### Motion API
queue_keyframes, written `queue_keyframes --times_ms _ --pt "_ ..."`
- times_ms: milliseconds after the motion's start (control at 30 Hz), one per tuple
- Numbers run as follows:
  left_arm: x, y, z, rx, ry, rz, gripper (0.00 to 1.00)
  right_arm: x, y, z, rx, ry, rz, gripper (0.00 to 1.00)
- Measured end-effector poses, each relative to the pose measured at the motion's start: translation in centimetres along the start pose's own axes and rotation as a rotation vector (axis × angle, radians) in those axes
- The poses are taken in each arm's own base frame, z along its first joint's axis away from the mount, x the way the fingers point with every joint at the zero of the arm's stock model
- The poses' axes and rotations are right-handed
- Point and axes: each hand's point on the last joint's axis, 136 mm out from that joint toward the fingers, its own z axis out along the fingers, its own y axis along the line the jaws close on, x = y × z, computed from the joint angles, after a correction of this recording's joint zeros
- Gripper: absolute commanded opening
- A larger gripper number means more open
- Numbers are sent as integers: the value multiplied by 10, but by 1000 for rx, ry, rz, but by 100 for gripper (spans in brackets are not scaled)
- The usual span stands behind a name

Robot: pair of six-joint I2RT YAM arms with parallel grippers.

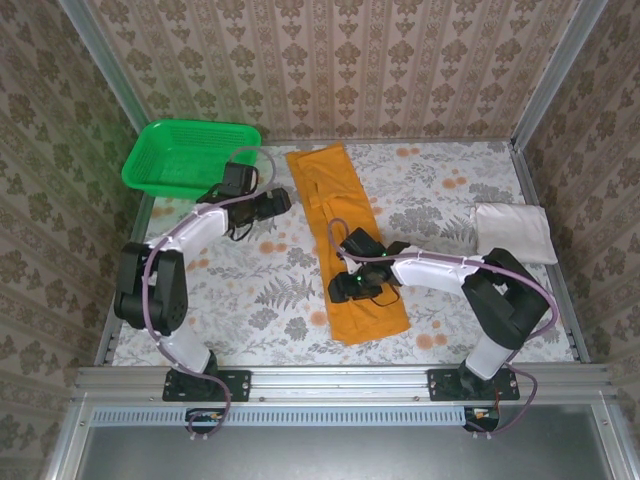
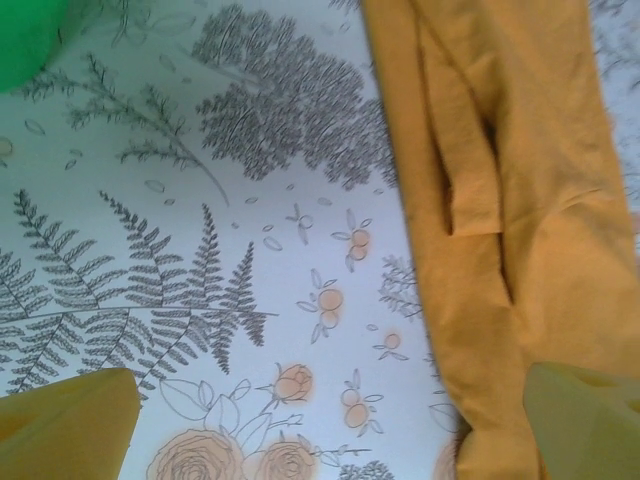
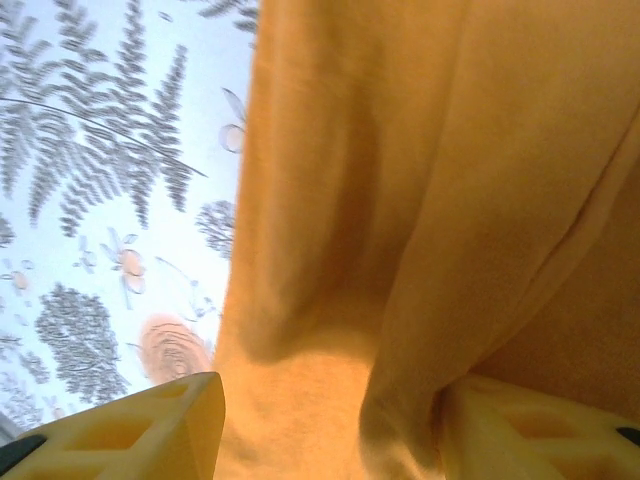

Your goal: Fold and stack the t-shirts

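place: lab test cell | cue: aluminium frame — wallpapered walls

R pincer astride orange tee, jaws apart.

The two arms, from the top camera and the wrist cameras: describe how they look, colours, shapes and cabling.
The left arm and right arm match: white rounded link shells between bulky black joint housings, on black base plates bolted to a metal rail. A mauve cable loops loosely along each arm. The jaws are pale yellow plastic blocks with moulded recesses.
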Motion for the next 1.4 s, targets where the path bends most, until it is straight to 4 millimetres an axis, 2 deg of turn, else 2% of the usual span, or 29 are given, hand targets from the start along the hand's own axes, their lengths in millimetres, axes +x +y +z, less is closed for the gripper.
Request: queue_keyframes --times_ms 100,167,200,300,333,467,567,667,800,933,1067,1267,1400 --pt "1 -6 -6 24 -25 8 100 -15 0 -20 11 -66 -14 60" --pt "11 -9 -8 43 -19 16 100 -39 -5 -39 7 -140 1 61" --pt "17 -11 -8 51 -12 19 100 -54 -8 -47 5 -174 19 60" --pt "41 -18 -9 69 17 38 100 -115 -27 -64 17 -276 90 59" --pt "53 -20 -10 76 30 47 100 -143 -34 -66 21 -310 109 58" --pt "98 -34 -19 111 78 78 100 -231 -53 -56 11 -402 150 56" --pt "126 -41 -27 139 92 88 100 -274 -59 -36 -10 -421 164 55" --pt "144 -42 -31 145 97 84 100 -305 -61 -15 -31 -437 182 55" --pt "156 -44 -33 144 96 76 100 -326 -72 16 -36 -437 255 56" --pt "154 -48 -34 151 79 75 100 -331 -93 37 -10 -438 348 59" --pt "152 -48 -34 152 73 80 100 -340 -112 26 6 -477 431 59" --pt "150 -48 -30 155 65 80 100 -349 -161 10 27 -532 535 59" --pt "144 -52 -31 175 46 75 100 -355 -188 -3 33 -567 553 60"
